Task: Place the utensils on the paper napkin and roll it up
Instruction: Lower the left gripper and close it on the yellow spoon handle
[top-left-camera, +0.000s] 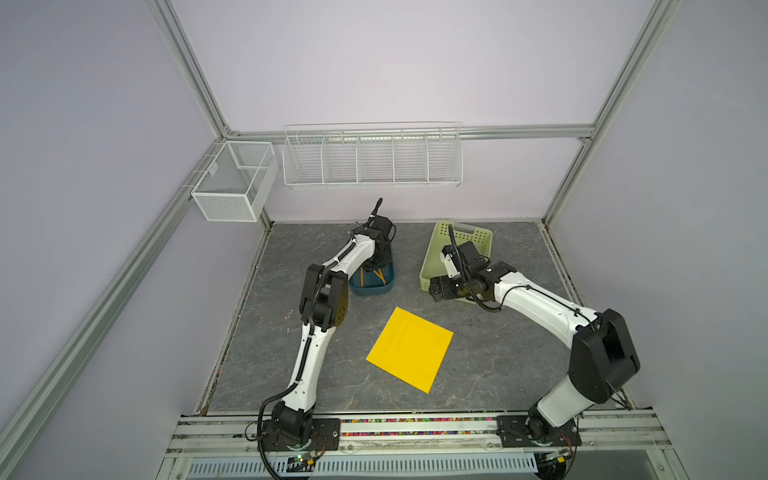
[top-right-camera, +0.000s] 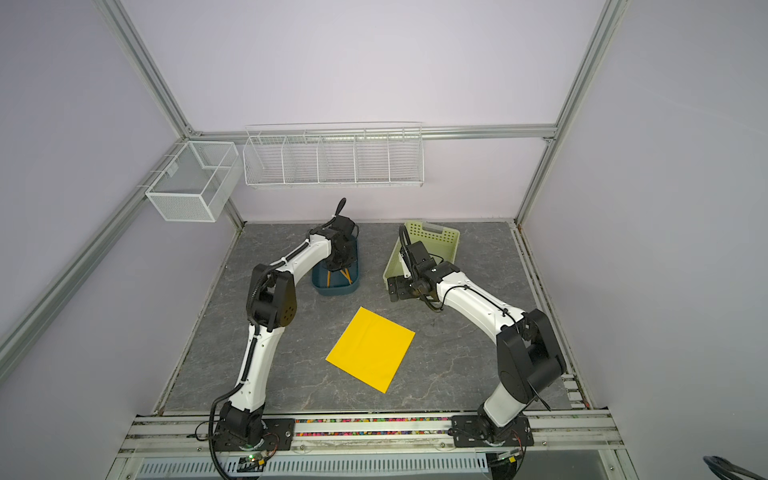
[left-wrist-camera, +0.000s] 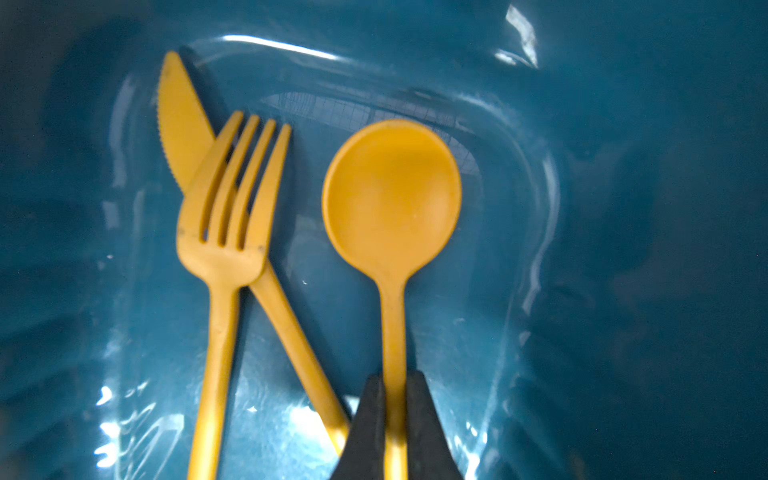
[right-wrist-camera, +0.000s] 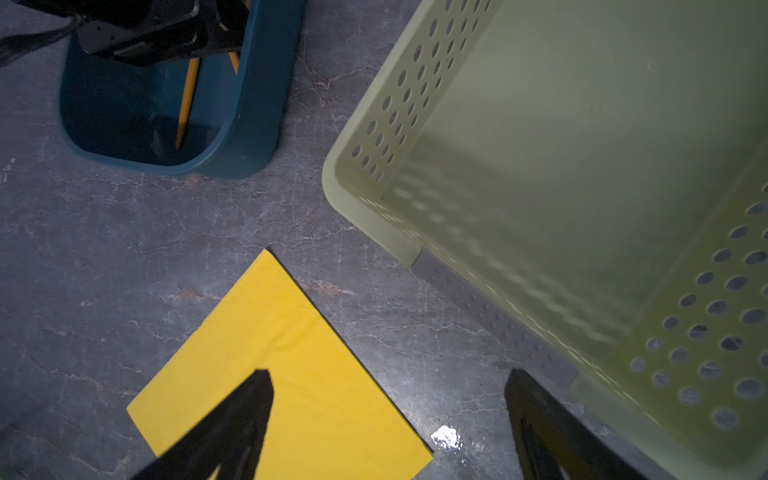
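Observation:
Three orange utensils lie in a dark blue tub. In the left wrist view the fork lies across the knife, and the round-bowled spoon lies apart beside them. My left gripper reaches down into the tub and is shut on the spoon's handle. The yellow paper napkin lies flat and bare on the grey table, in front of the tub. My right gripper hovers open and empty by the green basket's front left corner.
The pale green perforated basket stands at the back right, tilted, with the right arm's wrist above it. A white wire rack hangs on the back frame, and a mesh box on the left side frame. The arms' base rail runs along the table's front edge.

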